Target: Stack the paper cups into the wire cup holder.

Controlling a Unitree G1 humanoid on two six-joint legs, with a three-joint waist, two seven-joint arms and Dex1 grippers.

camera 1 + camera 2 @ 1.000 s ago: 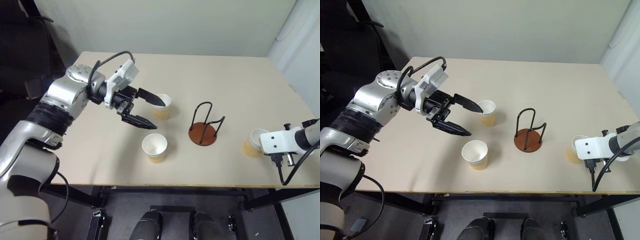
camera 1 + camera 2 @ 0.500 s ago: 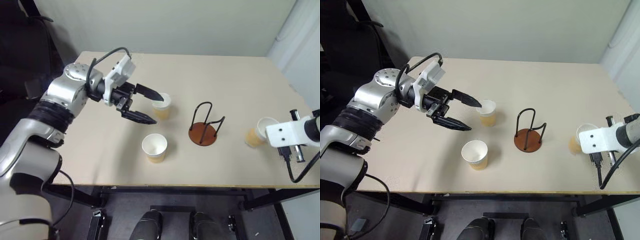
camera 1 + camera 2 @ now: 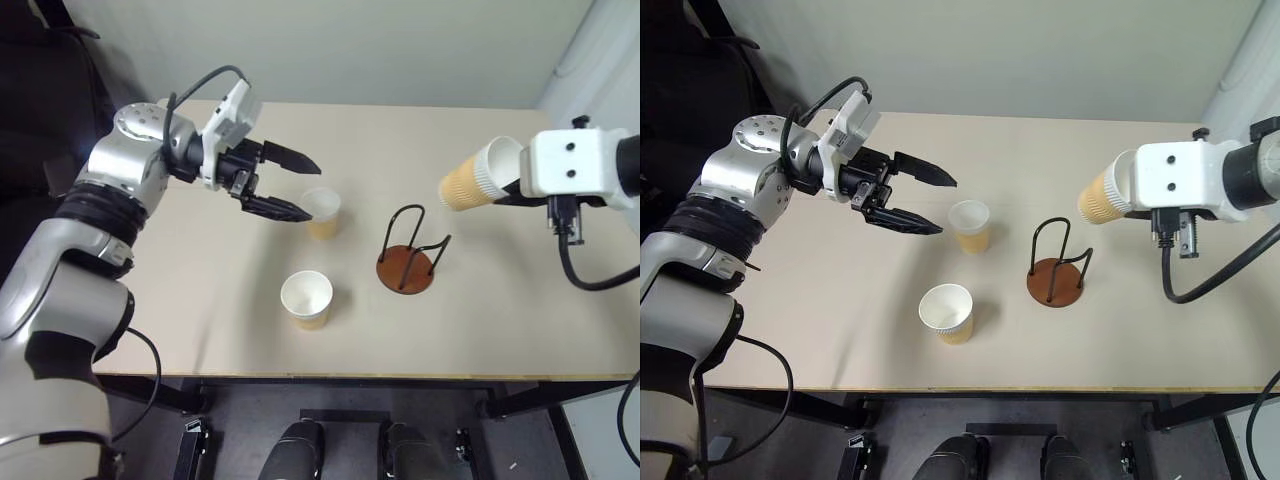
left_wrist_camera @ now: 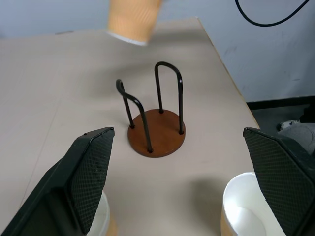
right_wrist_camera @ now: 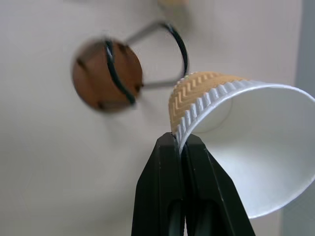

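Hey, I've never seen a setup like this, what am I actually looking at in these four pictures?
It is a two-armed humanoid robot at a table. The two wide pictures come from cameras in its head, looking down over its arms. The other two come from cameras on its wrists, looking along each tool's black fingers.

On the table stand two paper cups, a far one and a near one, and a wire cup holder with a reddish-brown base, which is empty.

The right tool is shut on the rim of a third cup, held tilted in the air above the table. The left tool is open, holds nothing, and hovers beside the far cup.
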